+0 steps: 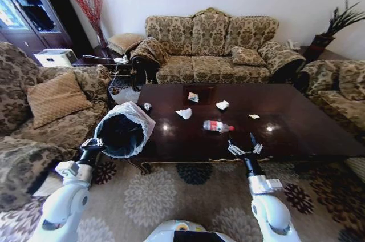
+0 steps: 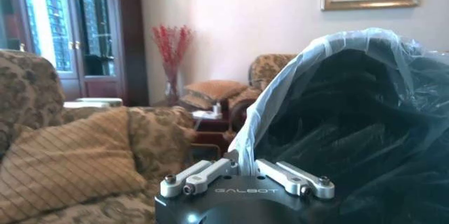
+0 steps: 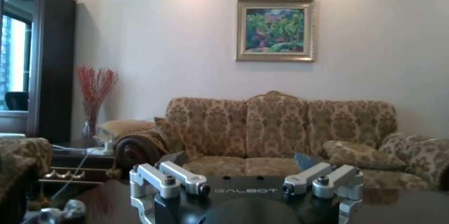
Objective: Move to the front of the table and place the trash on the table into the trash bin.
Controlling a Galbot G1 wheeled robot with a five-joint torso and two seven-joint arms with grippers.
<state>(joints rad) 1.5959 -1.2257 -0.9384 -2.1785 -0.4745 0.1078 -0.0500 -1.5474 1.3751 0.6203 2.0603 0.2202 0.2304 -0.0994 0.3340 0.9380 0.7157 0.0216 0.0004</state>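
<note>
The robot is standing at the front edge of the worktop, a glossy dark reddish-brown coffee table with sofas around it. The left claw is gripping the trash bin by its rim, fingers closed on the pale plastic liner (the left wrist view is showing the bag's edge pinched between the closed fingers). The bin is hanging tilted, its black mouth facing toward the robot, just off the worktop's left front corner.

The right claw is hovering over the worktop's front edge with its fingers spread wide and nothing between them; the right wrist view is showing both fingers well apart.

The trash is lying scattered on the worktop. A clear bottle with a red label is lying on its side near the middle, just beyond the right claw. A crumpled white paper wad is sitting to its left, another wad farther back, a printed wrapper near the far side, a pale scrap to the right, and a tiny piece by the bin's rim.
</note>
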